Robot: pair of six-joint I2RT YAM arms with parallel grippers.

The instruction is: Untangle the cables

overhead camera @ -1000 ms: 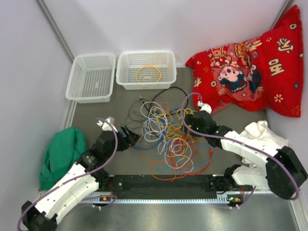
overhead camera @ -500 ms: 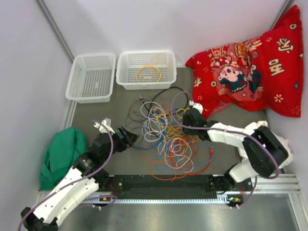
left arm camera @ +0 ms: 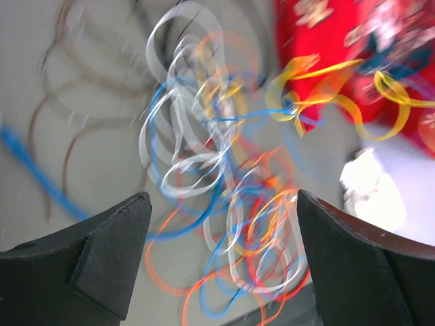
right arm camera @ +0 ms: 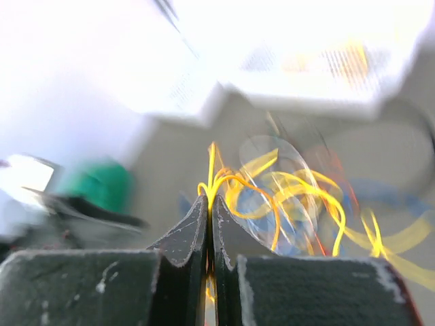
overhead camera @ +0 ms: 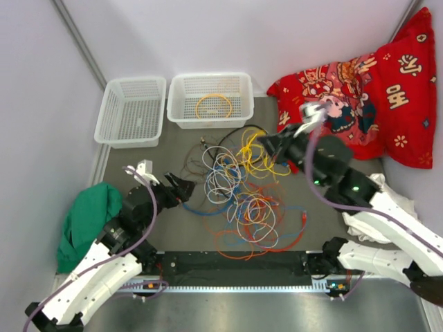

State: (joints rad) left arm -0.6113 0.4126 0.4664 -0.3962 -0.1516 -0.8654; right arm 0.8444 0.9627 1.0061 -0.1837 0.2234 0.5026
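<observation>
Right gripper (right arm camera: 209, 202): jaws pressed together on a thin yellow cable (right arm camera: 212, 170), which comes out between the fingertips and fans away in loose bends. From above, this claw sits at the far right edge of the heap, next to the red printed cushion (overhead camera: 374, 90), and the pinched strand looks raised above the rest. Its lower loops trail back into the heap, so it is not yet free. Left gripper (left arm camera: 223, 197): jaws spread wide with nothing between them, hovering over the left side of the heap and aimed at the white and blue loops. The tangle of thin coloured cables (overhead camera: 242, 200) lies on the grey table (overhead camera: 138, 162) between the two arms. White, blue, orange and red loops overlap thickly, with a brown wire (overhead camera: 190, 166) and a black loop (overhead camera: 242, 128) straggling at the far edge. Beyond that, a white mesh basket (overhead camera: 210, 77) holds one coiled yellow-orange cable (overhead camera: 214, 105), and a second white mesh basket (overhead camera: 131, 111) stands just beside it. Judgement: one cable appears sorted and a second extraction is under way, while most of the heap is knotted together. The task is at an early stage, and many strands are left to separate.
</observation>
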